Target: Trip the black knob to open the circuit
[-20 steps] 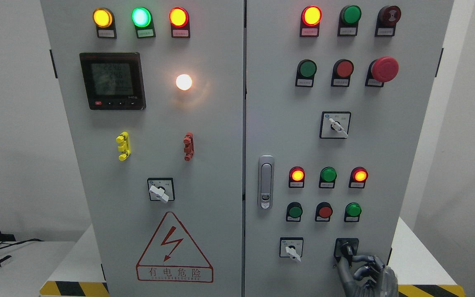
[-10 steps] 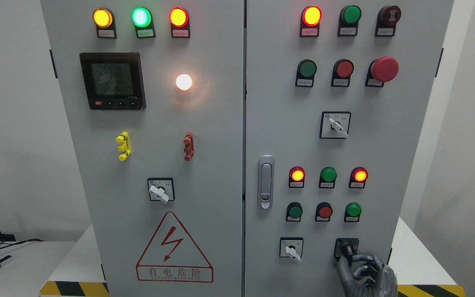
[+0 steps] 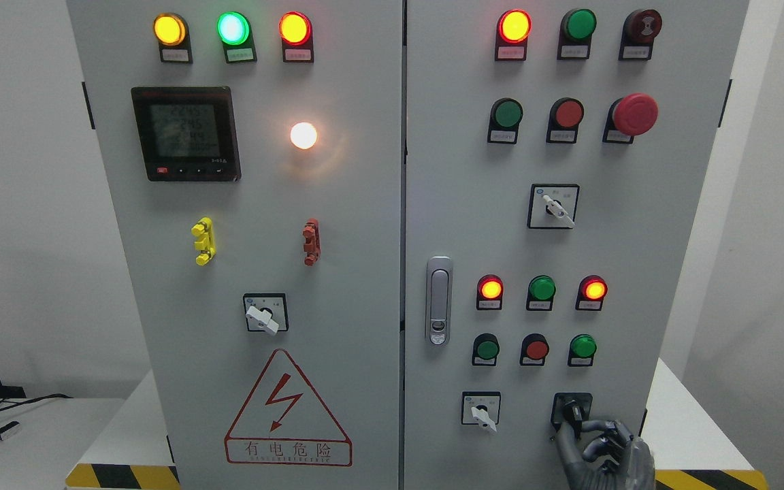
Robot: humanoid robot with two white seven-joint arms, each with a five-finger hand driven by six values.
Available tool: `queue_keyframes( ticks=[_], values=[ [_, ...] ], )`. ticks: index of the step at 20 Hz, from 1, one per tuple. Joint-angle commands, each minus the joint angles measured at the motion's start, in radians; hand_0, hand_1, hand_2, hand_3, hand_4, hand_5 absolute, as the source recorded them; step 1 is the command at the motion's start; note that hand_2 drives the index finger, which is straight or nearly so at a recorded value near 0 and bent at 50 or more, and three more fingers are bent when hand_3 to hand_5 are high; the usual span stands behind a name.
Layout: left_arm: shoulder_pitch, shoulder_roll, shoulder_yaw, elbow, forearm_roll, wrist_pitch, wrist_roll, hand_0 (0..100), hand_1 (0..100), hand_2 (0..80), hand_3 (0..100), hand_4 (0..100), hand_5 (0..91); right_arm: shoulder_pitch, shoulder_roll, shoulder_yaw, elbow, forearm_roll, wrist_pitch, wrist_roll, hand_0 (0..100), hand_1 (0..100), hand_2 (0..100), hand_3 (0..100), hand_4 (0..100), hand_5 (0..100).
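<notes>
Right hand on the knob, lower right of frame.
The right hand had its fingers curled, pinching the black knob low on the cabinet's right door, right of the white selector switch.

Electrical test lab: a grey control cabinet carried indicator lamps, a digital meter, selector switches and a high-voltage warning triangle, against plain white walls.

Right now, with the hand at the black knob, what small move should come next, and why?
Probably twist the wrist to turn the black knob. The right hand already has its fingers curled against the knob at the cabinet's lower right, and the indicator lamps above are lit.
</notes>
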Motion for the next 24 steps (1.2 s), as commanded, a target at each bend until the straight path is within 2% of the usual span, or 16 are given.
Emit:
queue_keyframes(
  ticks=[1,24],
  values=[
    [0.000,0.001,0.000,0.000,-0.031,0.000,-0.001,12,39,0.0,0,0,0.0,0.000,0.002,0.000,-0.002,-0.001,0.001,0.000,39,81,57,90,85,94],
    [0.000,-0.001,0.000,0.000,-0.031,0.000,-0.001,12,39,0.0,0,0,0.0,-0.008,0.008,0.003,-0.003,-0.015,0.002,0.001,43,83,57,91,85,94]
  ],
)
